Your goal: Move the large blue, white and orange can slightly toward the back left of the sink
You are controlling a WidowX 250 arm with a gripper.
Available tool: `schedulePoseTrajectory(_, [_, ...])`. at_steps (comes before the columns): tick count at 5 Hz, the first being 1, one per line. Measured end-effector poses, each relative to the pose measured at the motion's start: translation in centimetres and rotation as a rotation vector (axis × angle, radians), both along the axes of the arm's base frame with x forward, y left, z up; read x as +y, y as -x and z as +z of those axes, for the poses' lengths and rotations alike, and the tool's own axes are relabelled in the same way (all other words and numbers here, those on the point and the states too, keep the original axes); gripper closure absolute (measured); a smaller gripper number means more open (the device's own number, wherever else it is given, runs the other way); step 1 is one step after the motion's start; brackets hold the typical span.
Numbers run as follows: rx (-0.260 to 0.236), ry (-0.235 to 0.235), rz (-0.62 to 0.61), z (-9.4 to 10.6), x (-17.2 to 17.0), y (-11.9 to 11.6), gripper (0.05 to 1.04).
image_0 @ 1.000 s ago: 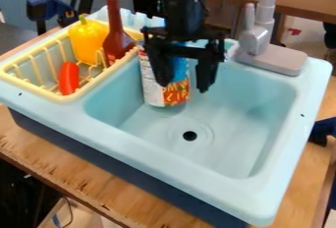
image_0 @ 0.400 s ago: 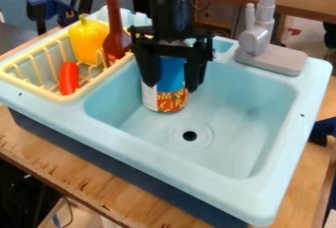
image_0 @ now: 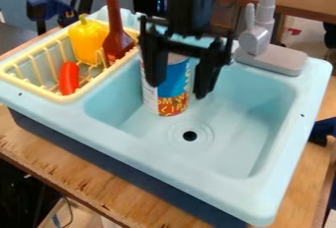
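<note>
Blurry lettering (image_0: 173,105) — on the can (image_0: 175,83).

Smooth plastic sink (image_0: 255,187), rough wood table (image_0: 78,178).

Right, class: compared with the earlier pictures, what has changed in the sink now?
The can has shifted slightly toward the drain. The gripper moved toward the basket, then back toward the faucet; no grasp or release is clear. Basket, brown bottle and sink stayed put.
</note>
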State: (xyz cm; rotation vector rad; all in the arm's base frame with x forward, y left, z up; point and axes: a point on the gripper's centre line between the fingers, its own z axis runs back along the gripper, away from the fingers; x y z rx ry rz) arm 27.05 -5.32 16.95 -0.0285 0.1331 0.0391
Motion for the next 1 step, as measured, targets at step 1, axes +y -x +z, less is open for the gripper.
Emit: schedulePoseTrajectory(1, [0.017, -0.094, -0.018, 2.11, -1.25, 1.50, 0.084])
